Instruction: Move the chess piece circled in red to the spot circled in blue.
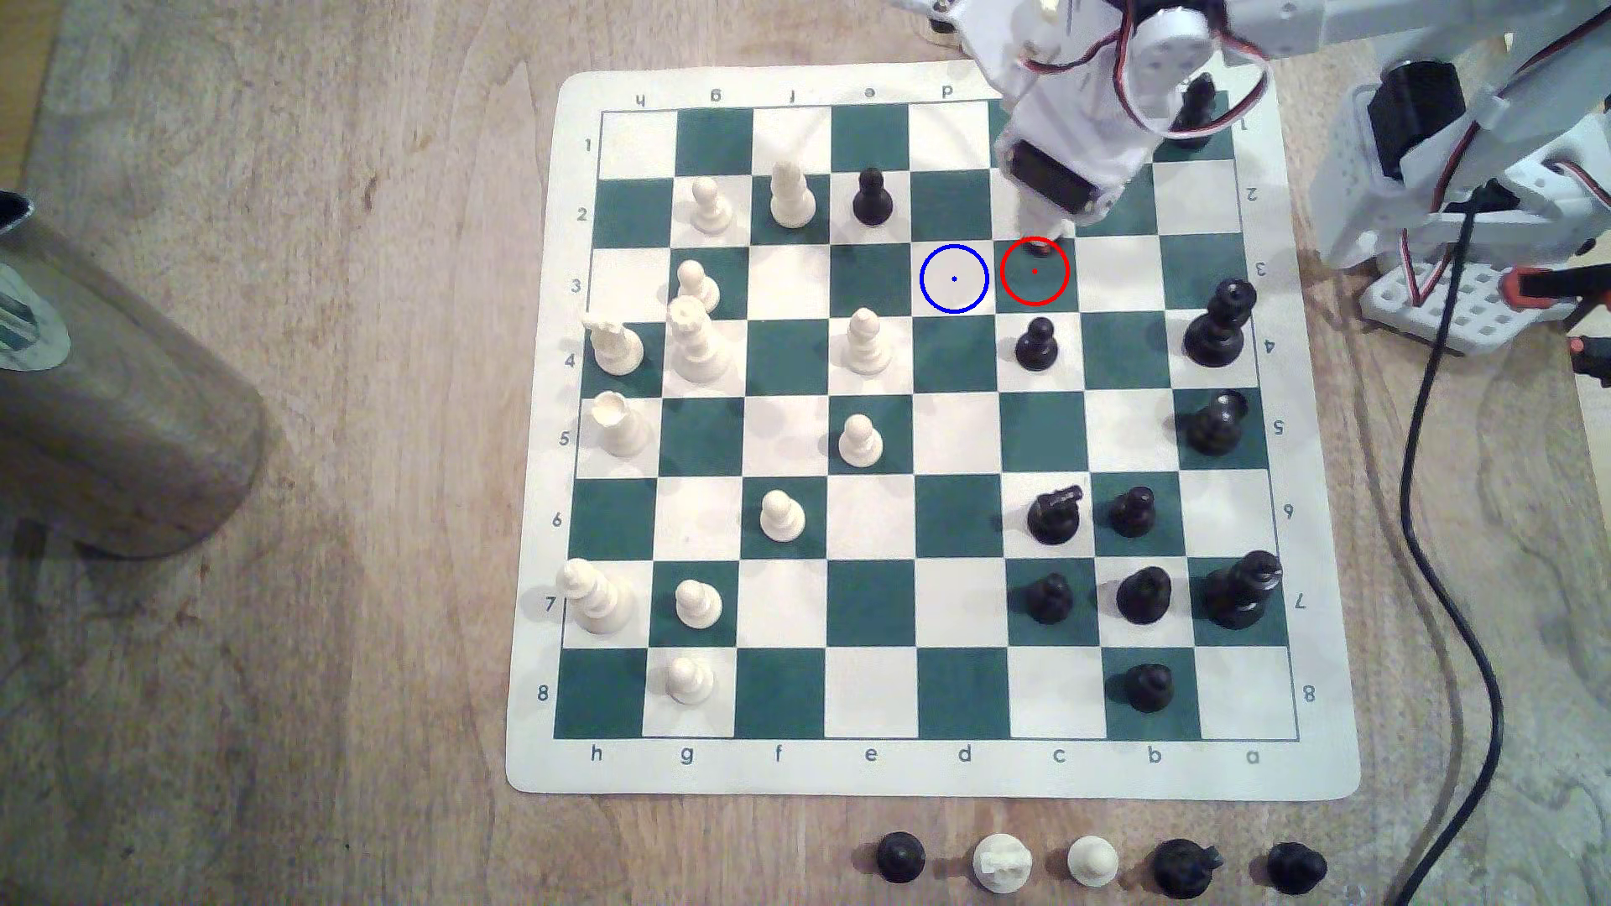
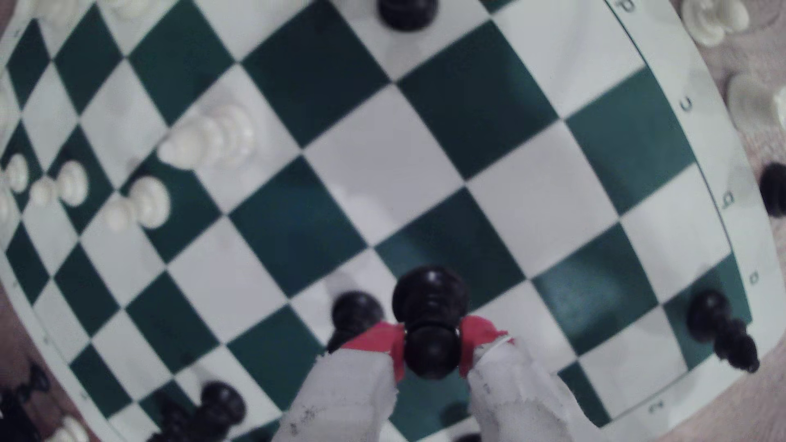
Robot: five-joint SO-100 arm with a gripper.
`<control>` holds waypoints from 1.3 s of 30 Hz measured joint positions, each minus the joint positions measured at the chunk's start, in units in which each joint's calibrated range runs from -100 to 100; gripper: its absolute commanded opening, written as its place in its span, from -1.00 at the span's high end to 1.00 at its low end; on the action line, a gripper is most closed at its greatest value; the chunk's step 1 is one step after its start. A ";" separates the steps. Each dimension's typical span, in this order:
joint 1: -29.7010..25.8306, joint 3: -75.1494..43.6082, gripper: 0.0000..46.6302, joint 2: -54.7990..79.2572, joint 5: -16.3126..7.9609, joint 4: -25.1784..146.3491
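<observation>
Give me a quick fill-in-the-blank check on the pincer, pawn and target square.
1. The pincer is shut on a pawn of ____ colour.
2. The blue-ringed spot is a ____ square.
3. In the exterior view, the blue ring lies to the ____ of the red ring.

Missing words: black; white; left

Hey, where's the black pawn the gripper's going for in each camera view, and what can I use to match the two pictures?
Exterior view: the black pawn sits at the upper edge of the red ring, mostly hidden under the arm.
Wrist view: the same pawn is between the gripper's red-tipped fingers, which close on its head.
Shared landmark: the second black pawn on the neighbouring square.
</observation>
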 measured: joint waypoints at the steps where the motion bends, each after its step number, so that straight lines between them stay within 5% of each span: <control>1: -0.29 -0.81 0.98 0.59 0.00 -0.16; 22: 0.81 -6.87 0.98 20.70 1.07 -10.92; 39: 0.88 -6.87 0.98 22.87 1.07 -12.03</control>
